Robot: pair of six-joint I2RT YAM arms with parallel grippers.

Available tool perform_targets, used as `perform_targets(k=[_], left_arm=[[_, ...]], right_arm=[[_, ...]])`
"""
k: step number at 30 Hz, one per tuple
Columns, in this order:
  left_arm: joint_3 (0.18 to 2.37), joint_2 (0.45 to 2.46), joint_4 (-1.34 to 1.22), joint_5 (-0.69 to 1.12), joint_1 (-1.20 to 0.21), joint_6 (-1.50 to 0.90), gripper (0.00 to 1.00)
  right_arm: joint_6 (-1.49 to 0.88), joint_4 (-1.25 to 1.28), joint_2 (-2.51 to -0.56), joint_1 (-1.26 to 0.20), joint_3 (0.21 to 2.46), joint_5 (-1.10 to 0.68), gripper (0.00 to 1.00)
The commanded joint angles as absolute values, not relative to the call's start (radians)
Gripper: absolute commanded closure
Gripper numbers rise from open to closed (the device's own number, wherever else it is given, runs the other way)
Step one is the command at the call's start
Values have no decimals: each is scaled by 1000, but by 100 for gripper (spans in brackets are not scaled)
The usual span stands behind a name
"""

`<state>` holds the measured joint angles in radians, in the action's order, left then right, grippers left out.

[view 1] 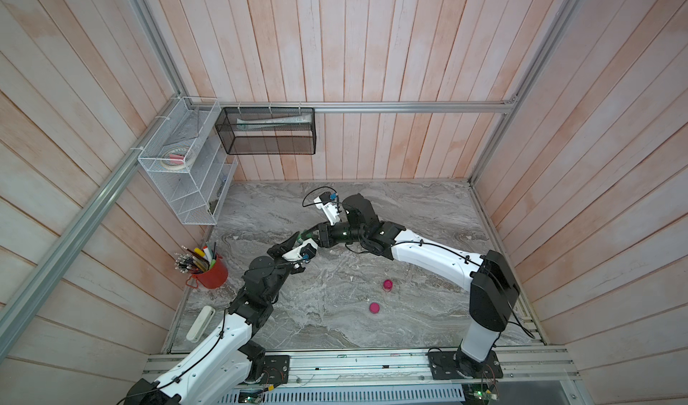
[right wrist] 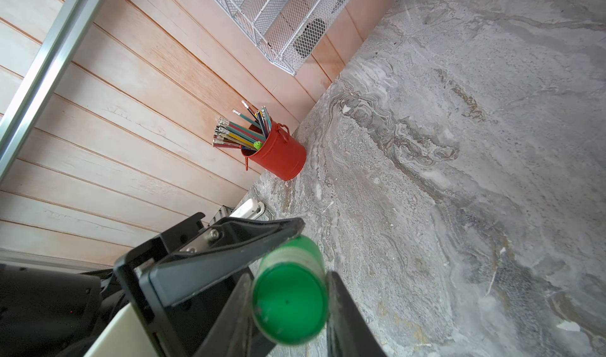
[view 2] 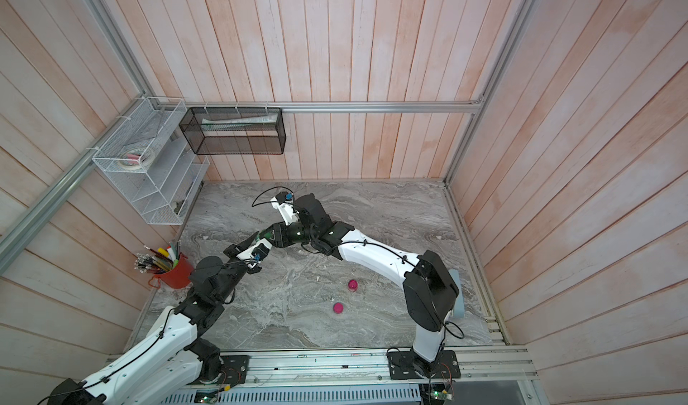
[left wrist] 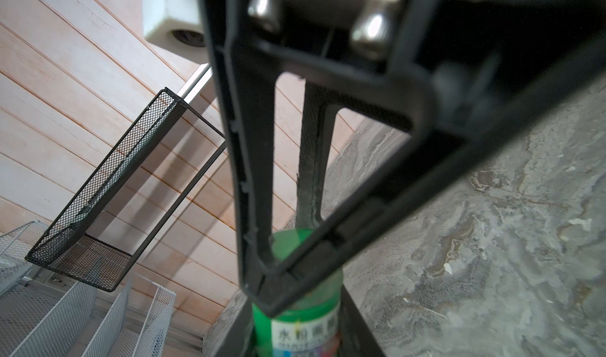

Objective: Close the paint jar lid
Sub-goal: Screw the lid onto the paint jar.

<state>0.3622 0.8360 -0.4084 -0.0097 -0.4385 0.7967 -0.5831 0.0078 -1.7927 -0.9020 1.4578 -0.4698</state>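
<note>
With the green paint jar (right wrist: 290, 303) clenched aloft in the right tool (right wrist: 290, 275), its lid (left wrist: 328, 285), at the left tool (view 1: 296, 240) whose grip cannot be told, should be kept square while twisted.

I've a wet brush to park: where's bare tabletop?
Bare marble: between the right arm and the back wall; between the pink jars and the front rail. Crowded: mid-table, where left gripper and right gripper hold the green paint jar, and the left edge by the red pencil cup.
</note>
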Motion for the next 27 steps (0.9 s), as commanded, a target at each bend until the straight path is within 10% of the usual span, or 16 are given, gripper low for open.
perform_targets(k=[1,4,5,6,27], left_arm=[[385,836,-518,123,-477,814,59],[385,845,-502,148,-477,807,49],[385,848,-500,154,-477,804,37],[386,850,-494,161,-477,804,1],[487,953,-487,123,-455,399,0]], right_arm=[[-584,26,-1808,-916,1454,-425,91],[-571,29,-1795,-899,1448,-430,91],[-566,27,-1790,-890,1448,-431,91],[-561,26,-1785,-881,1447,-433,91],[-251,-248,-1635,-570,1367,-167,92]])
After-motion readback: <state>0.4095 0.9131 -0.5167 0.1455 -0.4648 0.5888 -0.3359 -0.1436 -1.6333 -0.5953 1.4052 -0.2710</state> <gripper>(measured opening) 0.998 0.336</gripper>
